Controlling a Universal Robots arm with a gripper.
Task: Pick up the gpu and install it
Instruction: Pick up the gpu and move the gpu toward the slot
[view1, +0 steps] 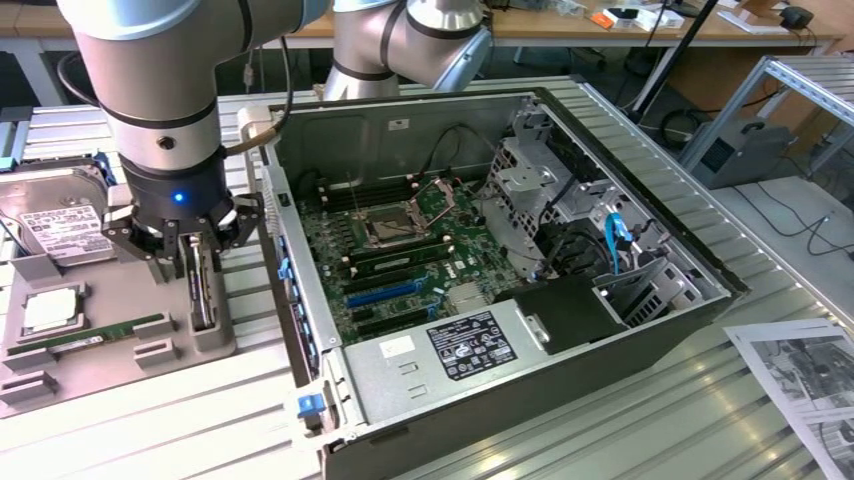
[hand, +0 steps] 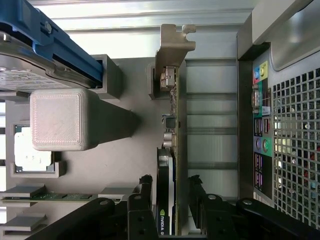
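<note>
Beside the open black computer case (view1: 694, 320), on the ribbed metal desk (view1: 174, 420), a grey moulded plastic holder tray (view1: 214, 345) carries a silver hard drive (view1: 54, 225), a narrow green memory stick (view1: 94, 335) and the gpu (view1: 202, 295), a flat, long, dark card with a silver bracket. The gpu (hand: 175, 125) stands on edge in its slot, long axis parallel to the case's perforated wall (hand: 295, 140). The black pincer (view1: 198, 262) is partly closed, its fingers (hand: 145, 187) on either side of the gpu, not yet touching it.
</note>
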